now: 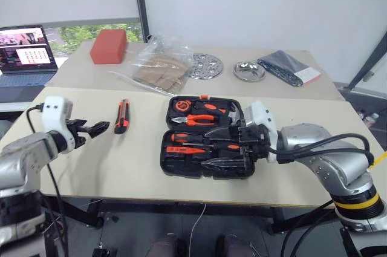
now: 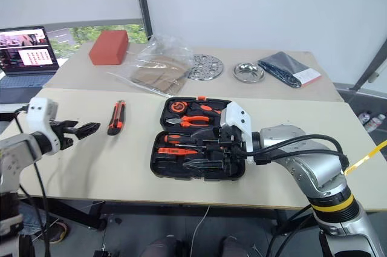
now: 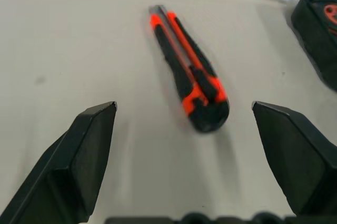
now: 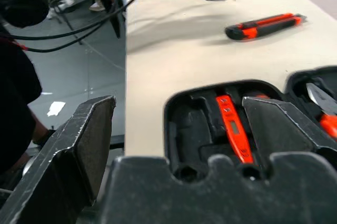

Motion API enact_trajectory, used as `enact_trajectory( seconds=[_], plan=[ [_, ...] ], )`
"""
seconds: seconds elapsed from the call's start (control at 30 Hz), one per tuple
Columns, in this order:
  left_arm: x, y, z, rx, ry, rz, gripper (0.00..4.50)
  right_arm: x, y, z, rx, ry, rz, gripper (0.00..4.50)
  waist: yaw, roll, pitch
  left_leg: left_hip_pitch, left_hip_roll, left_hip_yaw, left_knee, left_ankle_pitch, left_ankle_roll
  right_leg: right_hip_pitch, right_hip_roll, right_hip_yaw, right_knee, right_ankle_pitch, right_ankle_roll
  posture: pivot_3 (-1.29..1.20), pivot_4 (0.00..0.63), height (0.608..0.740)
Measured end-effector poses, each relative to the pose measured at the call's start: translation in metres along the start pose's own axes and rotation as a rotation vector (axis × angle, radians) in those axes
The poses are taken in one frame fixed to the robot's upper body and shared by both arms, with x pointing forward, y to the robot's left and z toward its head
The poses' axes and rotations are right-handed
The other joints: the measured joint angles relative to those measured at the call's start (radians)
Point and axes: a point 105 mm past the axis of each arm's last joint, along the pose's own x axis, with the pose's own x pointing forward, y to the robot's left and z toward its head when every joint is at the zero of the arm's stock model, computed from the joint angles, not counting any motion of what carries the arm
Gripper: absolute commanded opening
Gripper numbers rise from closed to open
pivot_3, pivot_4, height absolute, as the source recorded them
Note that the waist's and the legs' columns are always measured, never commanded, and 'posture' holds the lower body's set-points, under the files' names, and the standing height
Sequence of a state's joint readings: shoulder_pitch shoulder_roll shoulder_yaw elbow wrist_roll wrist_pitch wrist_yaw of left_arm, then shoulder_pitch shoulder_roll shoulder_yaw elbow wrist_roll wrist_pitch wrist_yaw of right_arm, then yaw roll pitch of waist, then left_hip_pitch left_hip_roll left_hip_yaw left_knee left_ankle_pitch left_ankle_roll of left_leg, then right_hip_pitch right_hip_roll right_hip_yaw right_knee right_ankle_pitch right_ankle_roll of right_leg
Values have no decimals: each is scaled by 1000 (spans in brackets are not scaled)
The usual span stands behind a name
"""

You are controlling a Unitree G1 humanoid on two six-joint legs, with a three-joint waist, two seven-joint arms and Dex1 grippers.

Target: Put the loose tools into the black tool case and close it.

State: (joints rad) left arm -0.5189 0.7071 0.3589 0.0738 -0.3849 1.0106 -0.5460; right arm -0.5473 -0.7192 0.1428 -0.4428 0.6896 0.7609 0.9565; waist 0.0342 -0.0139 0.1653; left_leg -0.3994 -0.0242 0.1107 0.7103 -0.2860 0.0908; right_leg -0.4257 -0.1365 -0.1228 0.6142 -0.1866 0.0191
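Your black-and-orange utility knife [image 1: 121,117] lies flat beside the open tool case [image 1: 205,137]; left gripper [image 1: 95,128] hovers beside it, fingers spread, empty.

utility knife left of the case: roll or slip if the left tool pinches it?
The utility knife lies flat, its body looks flattish, so rolling seems unlikely. Probably rigid and light. The tapered, smooth-looking handle might squirt from the open left tool unless pinched mid-body.

No text, label, brand, number or sign can be read. The laptop screen [image 1: 24,45] at the far left shows coloured windows, but their lettering is too small to make out. The tools in the black tool case [image 1: 205,137] and the utility knife [image 3: 188,68] bear no legible marking.
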Motion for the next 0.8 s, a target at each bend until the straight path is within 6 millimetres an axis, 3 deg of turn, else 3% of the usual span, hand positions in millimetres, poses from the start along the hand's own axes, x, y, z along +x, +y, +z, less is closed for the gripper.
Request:
enact_trajectory(
  seconds=[0.13, 0.27, 0.37, 0.53, 0.7, 0.8],
  plan=[
    [41, -11, -5, 68, 107, 21, 4398, 1, 2, 2, -16, -4, -9, 4500, -16, 0, 0, -1, 4, 0, -1, 1, -1, 1, 7, 0, -1, -1, -1, 0, 150, 734],
    [66, -15, -12, 87, 176, 54, 4398, -2, 2, 2, -17, -6, -45, 4500, -25, 0, 0, 1, 3, 1, -7, 5, 6, 2, 8, -1, -3, -2, 0, 0, 150, 734],
    [76, -13, -11, 109, 189, 89, 3653, -6, 4, 0, -13, -7, -72, 4500, -24, 0, 0, 3, 3, 2, -8, 5, 3, 3, 6, 0, -4, -4, -1, 0, 150, 734],
    [80, -1, -12, 87, 185, 129, 1805, -11, 6, -1, 4, -7, -100, 4500, -23, 0, 0, 6, 5, 2, -8, 3, -4, 2, 2, 2, -2, -5, 0, 0, 150, 734],
    [76, 0, -6, 54, 140, 37, 1737, -15, 8, 0, 5, -10, -117, 4500, -23, -2, 1, 4, 5, 1, -8, 3, -4, 0, -5, 0, -1, -4, -2, 0, 150, 734],
    [55, -22, 18, 211, 27, -281, 1736, -19, 11, -7, 42, 18, -115, 4500, -25, -5, 2, -7, 4, 2, -5, 3, -4, -11, -1, -1, 0, -3, -4, 0, 150, 734]
  ],
)
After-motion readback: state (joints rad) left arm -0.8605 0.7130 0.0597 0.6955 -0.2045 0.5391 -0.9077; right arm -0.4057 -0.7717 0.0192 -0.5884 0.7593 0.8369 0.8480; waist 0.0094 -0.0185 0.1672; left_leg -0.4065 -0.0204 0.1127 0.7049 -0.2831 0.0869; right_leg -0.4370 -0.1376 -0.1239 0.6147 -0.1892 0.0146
